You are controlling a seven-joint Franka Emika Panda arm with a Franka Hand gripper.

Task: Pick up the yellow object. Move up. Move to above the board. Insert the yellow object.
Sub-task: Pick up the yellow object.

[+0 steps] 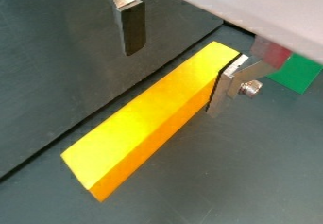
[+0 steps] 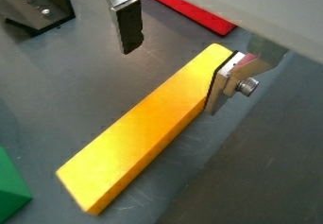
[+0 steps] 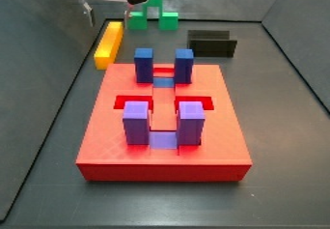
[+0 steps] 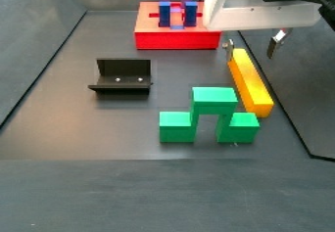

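Note:
The yellow object [image 1: 145, 124] is a long orange-yellow bar lying flat on the dark floor, seen in both wrist views [image 2: 145, 133] and in both side views [image 3: 108, 42] [image 4: 249, 79]. My gripper [image 1: 177, 77] [image 2: 173, 77] is open and hangs over the middle of the bar. One finger [image 1: 233, 84] is still well above the bar, while the other finger [image 1: 130, 25] stands well off it over bare floor. In a side view the gripper [image 4: 256, 43] is high above the bar's middle. The board [image 3: 164, 136] is a red platform carrying upright blue and purple blocks.
A green stepped block [image 4: 206, 116] [image 3: 151, 15] lies close to one end of the bar. The black fixture [image 4: 120, 76] [image 2: 38, 8] stands farther out on the floor. The bin's wall runs along beside the bar [image 3: 65, 49].

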